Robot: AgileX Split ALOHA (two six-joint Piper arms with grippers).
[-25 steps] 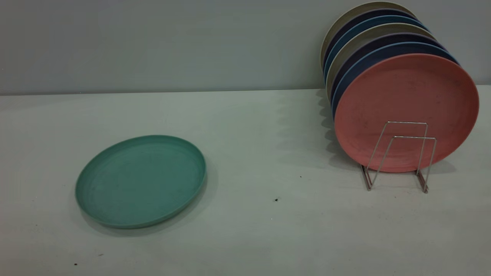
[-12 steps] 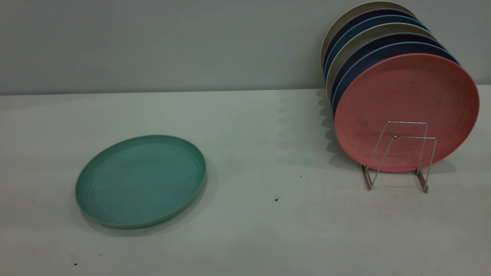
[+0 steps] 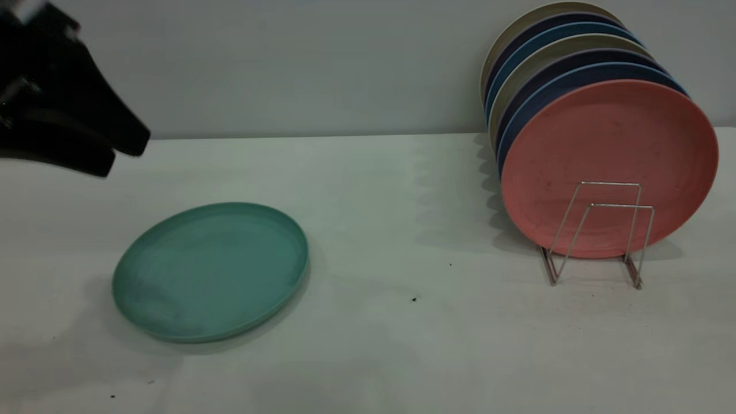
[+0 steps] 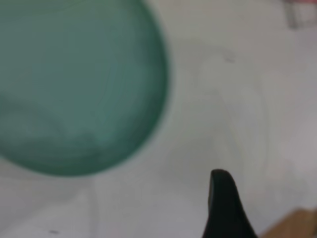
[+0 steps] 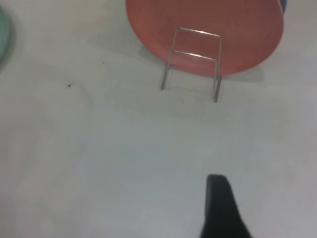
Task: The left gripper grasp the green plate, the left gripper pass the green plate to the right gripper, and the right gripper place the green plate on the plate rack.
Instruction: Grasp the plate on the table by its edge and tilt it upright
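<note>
Nothing done yet; round teal-green plate (image 3: 210,272) lies flat near the worktop's (image 3: 402,356) left edge; black left pincer (image 3: 118,152) above it, wide open, empty; right pincer's state unclear.

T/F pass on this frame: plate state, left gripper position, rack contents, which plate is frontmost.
1. The green plate lies flat on the table. True.
2. The left gripper is clamped on the green plate. False: it hangs above the table to the plate's left, not touching it.
3. The plate rack holds no plates. False: several stand in it on edge.
4. The salmon-pink plate is frontmost in the rack. True.
5. The green plate leans against the rack. False: it lies well apart, to the rack's left in the exterior view.
</note>
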